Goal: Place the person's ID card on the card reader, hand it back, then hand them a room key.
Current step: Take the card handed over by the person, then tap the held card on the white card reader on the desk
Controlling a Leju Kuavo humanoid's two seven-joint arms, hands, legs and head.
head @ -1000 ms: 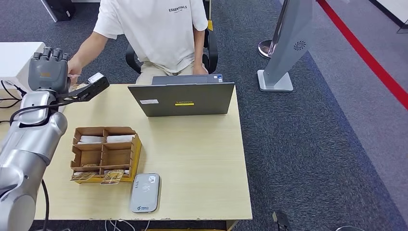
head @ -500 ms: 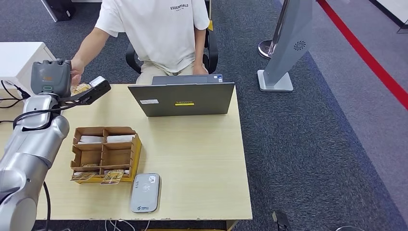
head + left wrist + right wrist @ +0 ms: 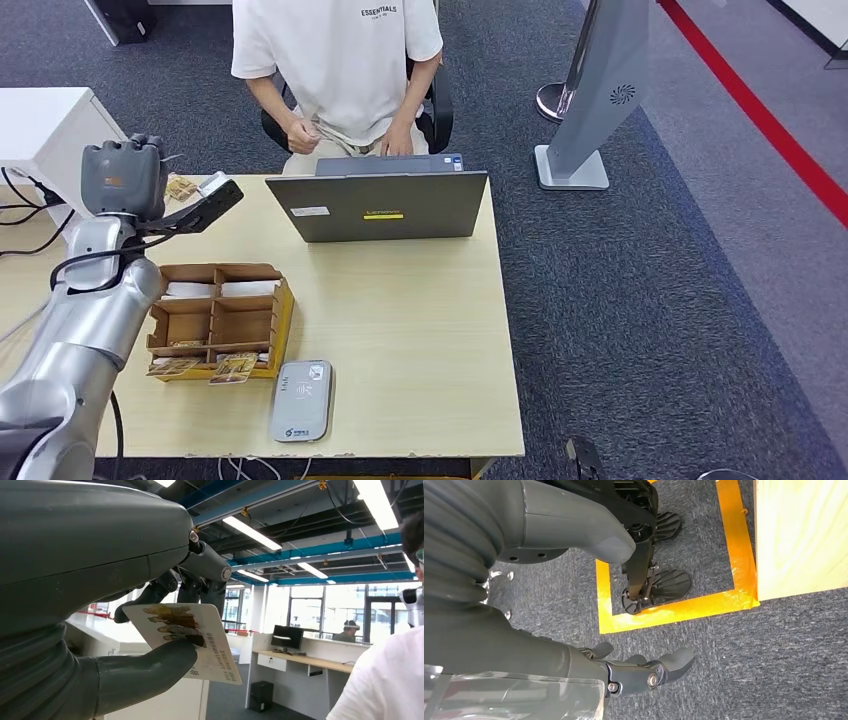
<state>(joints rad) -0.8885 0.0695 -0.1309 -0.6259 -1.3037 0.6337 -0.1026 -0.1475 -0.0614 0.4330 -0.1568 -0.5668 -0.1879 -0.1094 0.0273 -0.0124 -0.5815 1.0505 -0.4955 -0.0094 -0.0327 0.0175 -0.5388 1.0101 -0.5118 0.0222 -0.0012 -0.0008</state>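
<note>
since a second ago the person has drawn their arm back to their lap, and the left hand has turned at the table's far left corner with the id card in its keeping. thumb below and dark fingers above pinch the card near one end, so most of it juts free beyond the hand; in the head view a sliver of it shows just beside the hand.

what the next move hangs on, by my reckoning: the card reader lies at the near edge of the table, toward the robot and to the right of the hand, past the cardboard organizer that sits between them. its long axis runs near-to-far.

the right hand hangs over the carpet, fingers open and extended, holding nothing, so the left hand is the nearer one.
</note>
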